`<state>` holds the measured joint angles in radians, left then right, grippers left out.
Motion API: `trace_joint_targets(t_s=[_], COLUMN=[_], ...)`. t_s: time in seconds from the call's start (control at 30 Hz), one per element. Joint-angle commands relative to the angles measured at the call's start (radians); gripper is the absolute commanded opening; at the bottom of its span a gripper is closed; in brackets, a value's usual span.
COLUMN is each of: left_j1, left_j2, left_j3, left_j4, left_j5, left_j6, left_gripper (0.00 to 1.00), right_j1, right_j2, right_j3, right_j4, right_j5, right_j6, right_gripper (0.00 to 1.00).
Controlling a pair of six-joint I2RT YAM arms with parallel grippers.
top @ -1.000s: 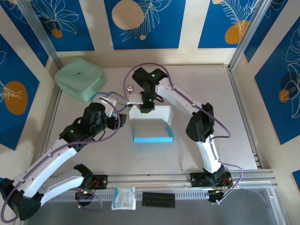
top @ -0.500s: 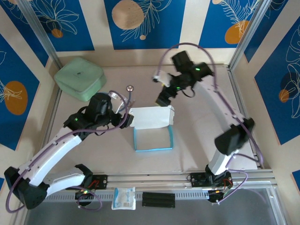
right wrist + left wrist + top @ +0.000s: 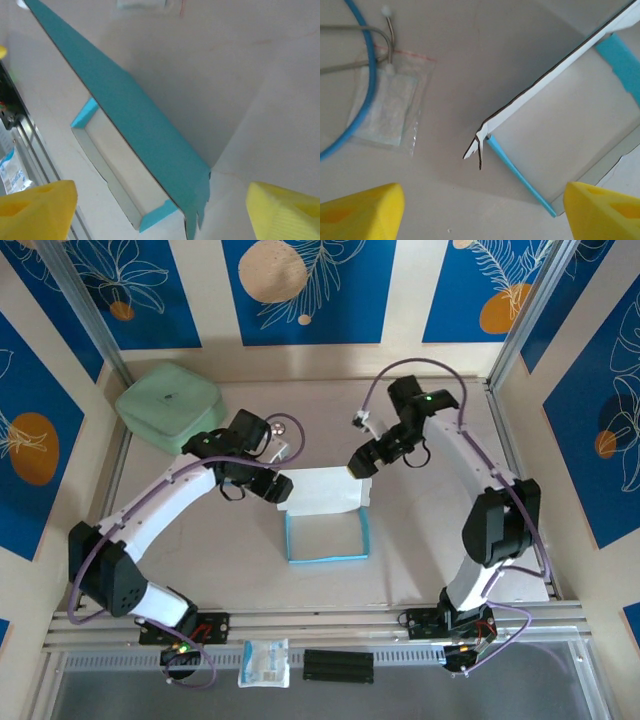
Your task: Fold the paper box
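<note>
Top external view: a mint-green rounded square case (image 3: 170, 407) is seen at the far left corner of the beige table (image 3: 430, 540). The left gripper (image 3: 281, 489) is placed just beside the left end of the thin-card paper box (image 3: 322, 492), white on one face, teal-blue on the other. The fingers are spread wide and nothing is held. The box is located mid-table between both grippers, as an open teal-edged frame lying flat with a large white flap raised at its far side. The right gripper (image 3: 359, 464) is positioned near the flap's far right corner, with fingers parted wide and empty.

Left wrist view: a small clear plastic packet (image 3: 390, 107) is seen at left and the box corner at right.

Right wrist view: the teal flap face is framed between yellow fingertips (image 3: 285, 210), untouched.
</note>
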<state>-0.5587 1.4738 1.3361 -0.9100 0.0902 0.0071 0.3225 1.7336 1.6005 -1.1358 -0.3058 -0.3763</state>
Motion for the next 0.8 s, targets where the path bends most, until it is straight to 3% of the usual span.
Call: trace_joint_targets(t_s=[0.0,0.2,0.4,0.77], left_j1=[0.008,0.009,0.009,0.004], left_j2=[0.018,0.046,0.057,0.114], left_j3=[0.026,-0.001,-0.018,0.017], left_j4=[-0.061,-0.010,0.026,-0.012], left_j5=[0.050,0.059,0.067,0.063], left_j6=[0.043,0.063,0.093,0.082], left_gripper=[0.81,0.77,0.73,0.35], right_j1=[0.037,0.062,0.083,0.083], right_j2=[0.010,0.023,-0.019,-0.048], right_j3=[0.004,-0.001,-0.070,-0.115], right_j4=[-0.058,-0.064,-0.047,-0.016], right_j5=[0.092,0.286,0.320,0.264], right_j6=[-0.011,0.054,0.069,0.162], right_gripper=[0.85,0.76,0.72,0.36])
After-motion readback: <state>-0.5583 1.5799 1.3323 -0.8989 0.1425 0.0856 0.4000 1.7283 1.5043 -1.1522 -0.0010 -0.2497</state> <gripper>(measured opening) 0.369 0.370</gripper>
